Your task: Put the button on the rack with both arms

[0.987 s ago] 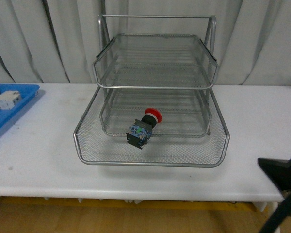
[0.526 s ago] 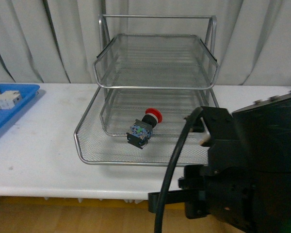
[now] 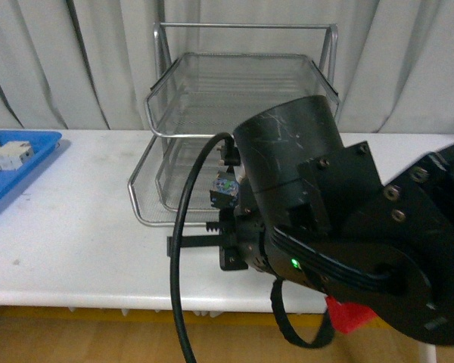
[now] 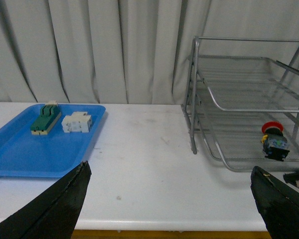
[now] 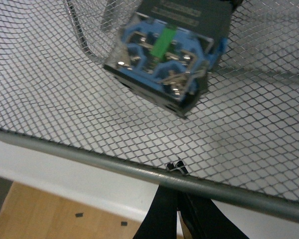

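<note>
Lying on the silver wire-mesh rack's [image 4: 249,107] middle shelf, the red-capped, dark-bodied push-button [image 4: 274,142] is judged light, rigid and best gripped across its block body, while the right gripper [image 5: 176,167], at six o'clock of it, is pressed closed against the shelf rim (left gripper [image 4: 169,199] spread wide, empty).

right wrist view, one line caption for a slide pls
Push-button lying on the rack's mesh shelf, terminals facing camera, gripper shut at the rim.

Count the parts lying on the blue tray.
2. On the blue tray, a green-topped block lies toward its far edge, and a white block sits right beside it, on the rack's side. Nothing else shows there.
</note>
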Controlling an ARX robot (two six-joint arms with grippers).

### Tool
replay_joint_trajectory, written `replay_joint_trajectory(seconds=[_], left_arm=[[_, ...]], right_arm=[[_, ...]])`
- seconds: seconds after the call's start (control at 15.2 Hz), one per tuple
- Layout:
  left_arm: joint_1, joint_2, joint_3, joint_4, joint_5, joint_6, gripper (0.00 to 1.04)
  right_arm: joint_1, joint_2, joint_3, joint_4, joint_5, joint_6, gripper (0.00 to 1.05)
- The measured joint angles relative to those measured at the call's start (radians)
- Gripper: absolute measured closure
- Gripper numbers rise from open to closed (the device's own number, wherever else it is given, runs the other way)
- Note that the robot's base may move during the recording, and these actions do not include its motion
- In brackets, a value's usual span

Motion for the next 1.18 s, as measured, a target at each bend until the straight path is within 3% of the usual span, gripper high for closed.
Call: replay_joint_trajectory(seconds=[0.46, 0.66, 0.79, 0.99, 1.05, 1.12, 1.18], left_arm=[[0.000, 0.000, 0.000, 0.000, 0.000, 0.000, 0.07], [0.000, 0.000, 0.000, 0.000, 0.000, 0.000, 0.07], [0.000, 0.000, 0.000, 0.000, 0.000, 0.000, 0.07], [0.000, 0.000, 0.000, 0.000, 0.000, 0.000, 0.07], [0.000, 0.000, 0.000, 0.000, 0.000, 0.000, 0.07], [0.000, 0.000, 0.000, 0.000, -0.001, 0.000, 0.07], [0.000, 0.000, 0.000, 0.001, 0.000, 0.000, 0.07]], right_arm=[[-0.054, 0.205, 0.397, -0.144, 0.089, -0.110, 1.03], [-0.062, 0.204, 0.391, -0.114, 0.071, -0.119, 1.03], [-0.064, 0.124, 0.280, -0.062, 0.023, -0.101, 1.03], [-0.076, -0.224, -0.057, 0.132, -0.024, -0.043, 1.03], [-0.094, -0.379, -0.200, 0.211, 0.003, -0.030, 1.03], [-0.108, -0.489, -0.298, 0.221, 0.026, -0.024, 0.96], [-0.110, -0.483, -0.346, 0.365, 0.107, -0.047, 0.94]])
